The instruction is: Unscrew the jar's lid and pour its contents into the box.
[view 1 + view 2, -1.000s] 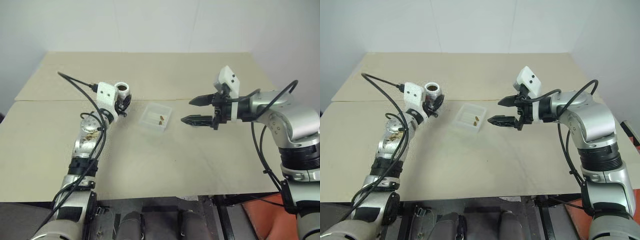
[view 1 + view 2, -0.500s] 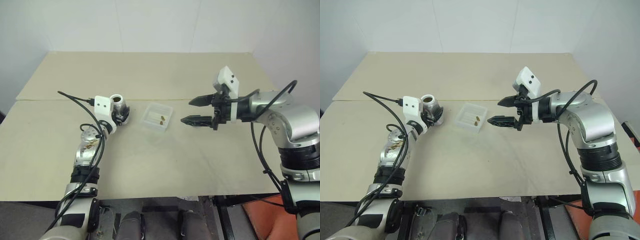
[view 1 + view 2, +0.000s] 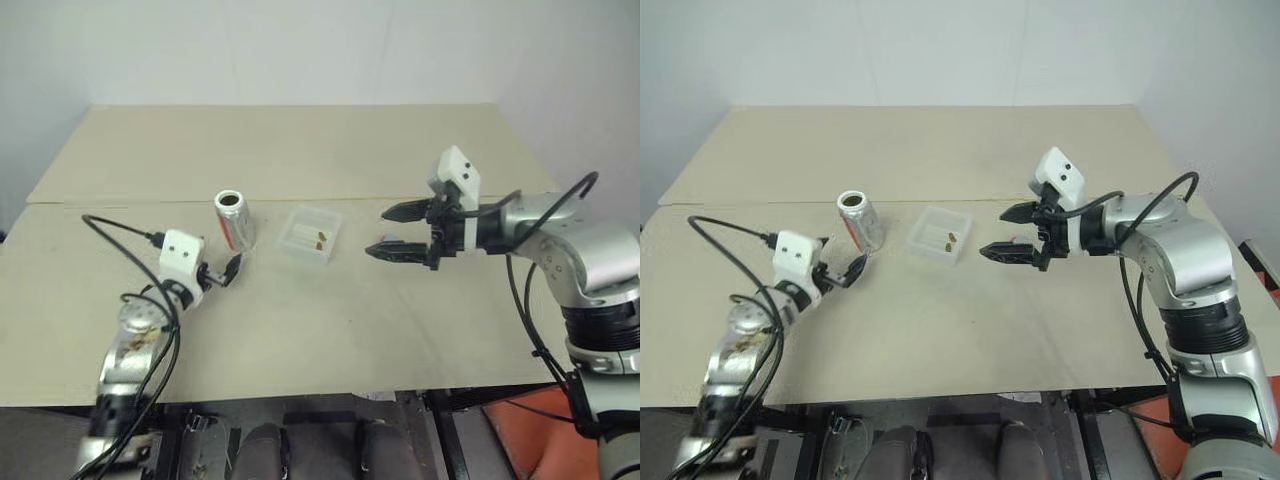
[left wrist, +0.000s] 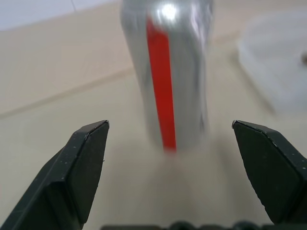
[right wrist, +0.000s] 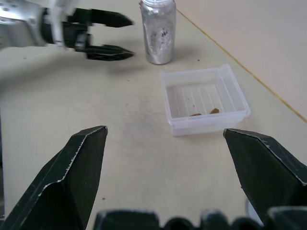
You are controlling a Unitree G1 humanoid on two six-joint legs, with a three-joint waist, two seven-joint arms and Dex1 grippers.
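The table [image 3: 400,330] under my arms is wide and beige, with a seam across it. On it, near the middle, sits the box [image 3: 311,234], clear and shallow, and inside I see the contents [image 3: 322,238], two small brown bits lying on its floor. Just beside the box, on my left side, the jar [image 3: 233,219] stands upright with its mouth open; I cannot make out anything inside it. I judge that the pouring is done and the jar is set down. My left gripper [image 3: 222,272] is near the jar but apart from it, the fingers spread wide and empty. My right gripper [image 3: 396,231] hangs on the other side of the box, also with fingers wide apart and holding nothing. The lid I cannot find with certainty. Little seems to be left of the task.
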